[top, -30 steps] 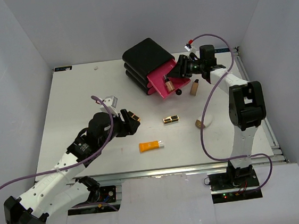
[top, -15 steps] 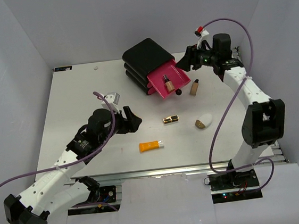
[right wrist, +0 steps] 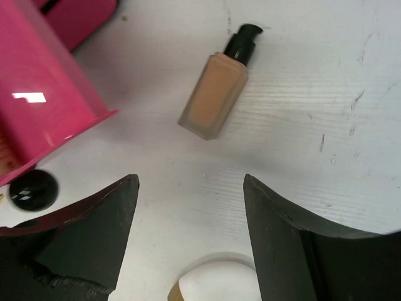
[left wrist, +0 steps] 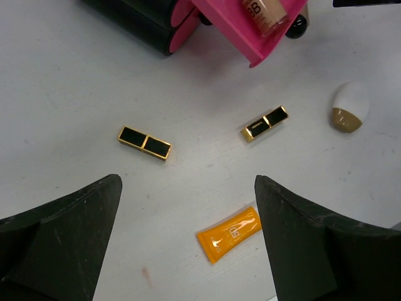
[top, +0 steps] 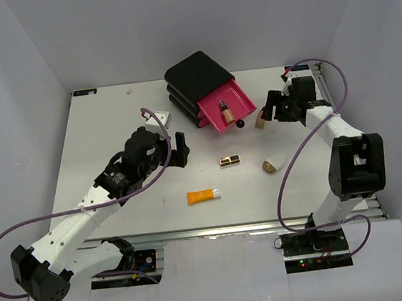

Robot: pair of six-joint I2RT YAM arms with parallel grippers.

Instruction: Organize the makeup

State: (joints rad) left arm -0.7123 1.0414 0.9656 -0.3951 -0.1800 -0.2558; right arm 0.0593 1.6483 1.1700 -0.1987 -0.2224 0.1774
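My left gripper [top: 177,151] [left wrist: 187,179] is open and empty, high over the table. Its wrist view shows one black-and-gold lipstick [left wrist: 145,142] to the left, a second lipstick [left wrist: 265,123] [top: 229,160] to the right, and the orange tube [left wrist: 230,233] [top: 203,195] below. The first lipstick is hidden under the gripper in the top view. My right gripper [top: 272,111] [right wrist: 190,177] is open and empty above the tan dark-capped bottle [right wrist: 216,94] [top: 260,120], which lies on the table. The white-and-brown egg [top: 273,163] [right wrist: 213,279] [left wrist: 348,108] lies nearer.
The black three-drawer box [top: 195,79] stands at the back. Its top pink drawer [top: 236,105] [right wrist: 37,94] [left wrist: 235,31] is pulled out and holds another tan bottle [top: 224,110] [left wrist: 266,12]. The drawer's black knob [right wrist: 31,188] is just left of my right gripper.
My right gripper drew back from the pink drawer to the right. My left gripper rose and moved toward the box; the lipstick under it still lies on the table.
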